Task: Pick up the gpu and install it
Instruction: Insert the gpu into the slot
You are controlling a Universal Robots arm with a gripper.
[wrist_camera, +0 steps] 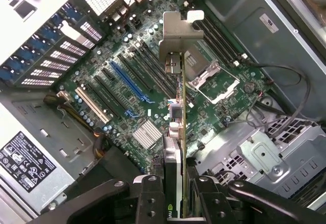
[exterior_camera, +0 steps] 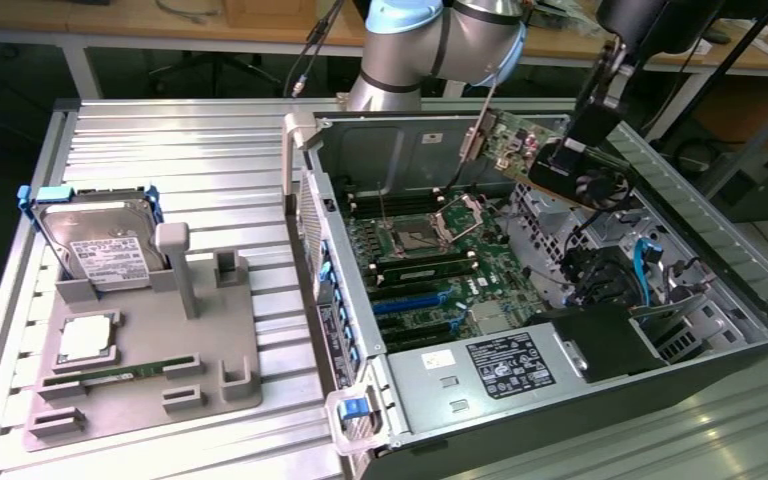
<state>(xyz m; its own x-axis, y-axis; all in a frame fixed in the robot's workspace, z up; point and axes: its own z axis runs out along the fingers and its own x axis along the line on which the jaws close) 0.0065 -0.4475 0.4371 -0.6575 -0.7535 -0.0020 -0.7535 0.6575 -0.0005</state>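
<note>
My gripper (exterior_camera: pixel 568 160) is shut on the gpu (exterior_camera: pixel 534 150), holding it tilted in the air over the far side of the open computer case (exterior_camera: pixel 704 270). The card's silvery bracket (exterior_camera: pixel 475 138) points toward the exterior view's left, and its black fan face is toward the right. In the wrist view the gpu (wrist_camera: pixel 175 127) shows edge-on between my fingers (wrist_camera: pixel 151 199), with its bracket (wrist_camera: pixel 175 35) at the far end. The card hangs above the motherboard (wrist_camera: pixel 153 132) without touching it. The blue expansion slot (wrist_camera: pixel 127 84) lies open beside it.
A grey fixture tray (exterior_camera: pixel 211 370) at the exterior view's left holds a hard drive in a blue frame (exterior_camera: pixel 97 240), a processor (exterior_camera: pixel 87 338) and a green memory stick (exterior_camera: pixel 124 372). The power supply (exterior_camera: pixel 518 365), black cables (exterior_camera: pixel 598 270) and drive cage (wrist_camera: pixel 265 152) crowd the case.
</note>
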